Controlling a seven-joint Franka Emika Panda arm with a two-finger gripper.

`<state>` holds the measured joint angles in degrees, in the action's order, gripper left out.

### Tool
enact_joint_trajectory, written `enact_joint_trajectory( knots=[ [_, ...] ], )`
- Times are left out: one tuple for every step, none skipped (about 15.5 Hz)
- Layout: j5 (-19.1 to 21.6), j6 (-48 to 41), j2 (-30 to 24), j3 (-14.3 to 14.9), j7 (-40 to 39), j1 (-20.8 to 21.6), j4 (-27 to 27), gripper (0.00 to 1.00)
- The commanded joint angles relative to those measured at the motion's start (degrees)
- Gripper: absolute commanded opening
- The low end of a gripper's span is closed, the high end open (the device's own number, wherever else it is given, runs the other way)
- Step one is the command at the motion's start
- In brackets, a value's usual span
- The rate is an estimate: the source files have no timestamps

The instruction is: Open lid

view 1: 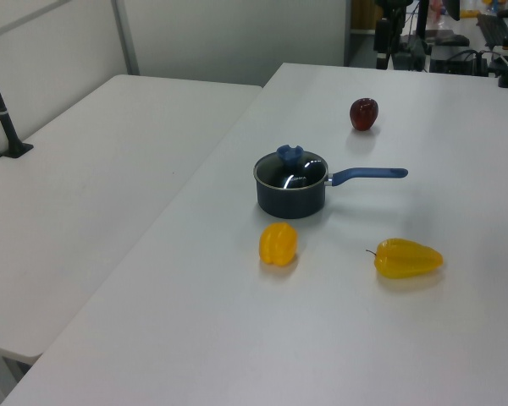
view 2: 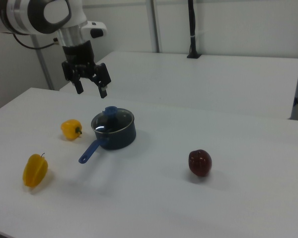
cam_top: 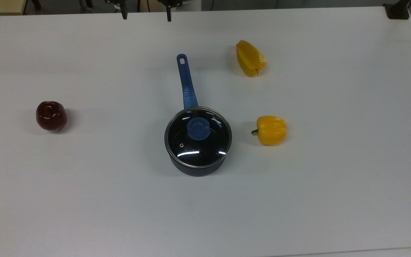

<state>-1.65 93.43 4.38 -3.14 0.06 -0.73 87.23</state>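
Observation:
The round glass lid (cam_top: 198,141) with a metal rim and a blue knob (cam_top: 198,128) sits closed on the dark saucepan (cam_top: 196,170) in the middle of the white table. The pan's blue handle (cam_top: 187,84) points toward the top view's upper edge. The lid (view 2: 112,121) also shows in the right view, and the lid (view 1: 290,172) in the left view. My gripper (cam_top: 146,16) hangs open high above the table's far edge, well away from the lid. In the right view the gripper (view 2: 92,90) hovers above and to the left of the pan, holding nothing.
A dark red apple (cam_top: 51,116) lies far to the top view's left. Two yellow peppers lie to the top view's right: one (cam_top: 270,130) close beside the pan, one (cam_top: 250,58) near the handle's end. A second white table (view 1: 93,186) adjoins with a black post (view 1: 4,110).

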Motion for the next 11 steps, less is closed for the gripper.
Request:
enact_joint_trajectory(
  knots=[
    [1.1,8.7,4.1,0.1,-1.2,2.9,-2.4,1.00],
    [1.1,12.9,4.9,0.1,-1.2,3.8,-1.8,1.00],
    [1.1,16.9,5.9,0.1,-1.2,4.4,-0.4,1.00],
    [1.1,20.5,6.6,0.1,-1.2,4.8,1.1,1.00],
    [1.1,24.0,7.5,0.1,-1.1,4.9,2.7,1.00],
    [1.1,27.0,8.2,0.0,-0.8,5.3,4.1,1.00],
    [1.2,29.8,9.1,-0.1,-0.5,5.7,5.0,1.00],
    [1.2,32.3,9.7,-0.3,-0.5,5.8,6.0,1.00],
    [1.2,34.8,10.6,-0.4,-0.5,5.8,6.7,1.00],
    [1.2,37.2,11.6,-0.5,-0.4,5.9,7.0,1.00],
    [1.2,39.3,12.7,-0.8,-0.4,5.9,7.2,1.00]
  ],
)
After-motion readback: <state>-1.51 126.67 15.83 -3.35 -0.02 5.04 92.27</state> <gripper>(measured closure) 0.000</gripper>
